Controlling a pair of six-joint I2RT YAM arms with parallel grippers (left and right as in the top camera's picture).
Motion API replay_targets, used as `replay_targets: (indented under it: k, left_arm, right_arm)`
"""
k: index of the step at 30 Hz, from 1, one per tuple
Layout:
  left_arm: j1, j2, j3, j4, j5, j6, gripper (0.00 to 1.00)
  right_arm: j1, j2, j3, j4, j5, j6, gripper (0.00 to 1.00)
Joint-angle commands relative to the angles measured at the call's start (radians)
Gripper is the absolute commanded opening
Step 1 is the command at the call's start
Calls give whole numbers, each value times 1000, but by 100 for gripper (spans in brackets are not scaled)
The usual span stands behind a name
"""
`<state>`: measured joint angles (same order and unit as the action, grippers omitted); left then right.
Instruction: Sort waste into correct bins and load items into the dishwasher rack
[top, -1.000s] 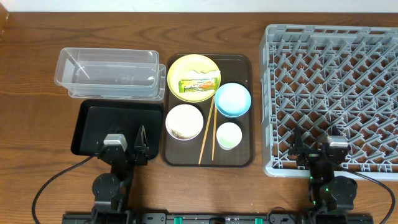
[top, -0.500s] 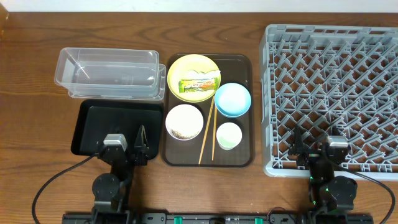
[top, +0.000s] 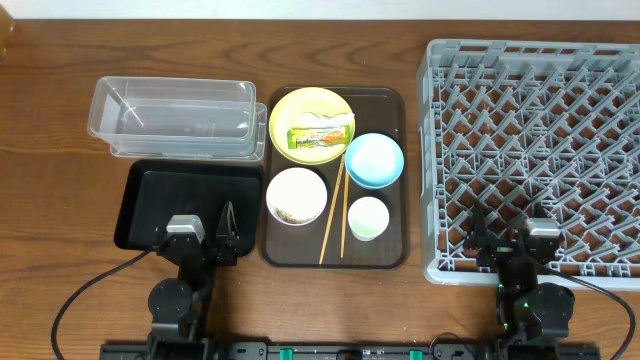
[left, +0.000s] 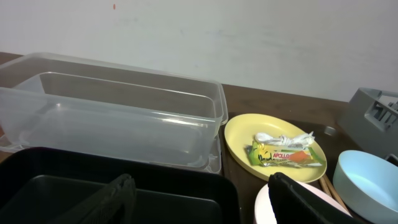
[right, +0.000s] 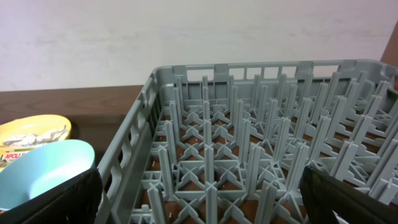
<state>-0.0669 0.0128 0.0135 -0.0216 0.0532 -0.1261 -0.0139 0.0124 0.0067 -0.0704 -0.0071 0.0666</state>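
With left tool (left: 200, 180) and right tool (right: 199, 177) both gaping, I'm planning to pinch the snack wrapper's (left: 283, 152) raised crumple without scraping the yellow plate (left: 242, 134).

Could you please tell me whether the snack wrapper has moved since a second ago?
No. The snack wrapper lies at the same spot on the yellow plate, just beside the light blue bowl.

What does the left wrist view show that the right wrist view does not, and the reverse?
Only left wrist: the clear tub, the black tray, the rim of the white bowl. Only right wrist: the inner grid and upright pegs of the dishwasher rack. Both: the yellow plate with the wrapper on it, the blue bowl, and some of that rack.
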Motion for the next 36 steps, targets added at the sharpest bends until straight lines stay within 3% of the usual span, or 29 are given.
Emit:
replay_targets:
  k: [1, 12, 18, 27, 36]
  left_arm:
    - [5, -7, -10, -45, 7, 14, 71]
    - [5, 11, 18, -50, 7, -13, 71]
    - [5, 153, 135, -108, 8, -13, 71]
    - [5, 547, 463, -315, 8, -5, 71]
    - [5, 946, 849, -714, 96, -5, 71]
  right_arm:
    - [9, -5, -1, -4, -1, -12, 99]
    - [8, -4, 5, 45, 5, 34, 99]
    - [8, 41, 109, -44, 40, 33, 99]
    - [8, 382, 383, -203, 59, 33, 99]
    - [8, 790, 689, -452, 60, 15, 99]
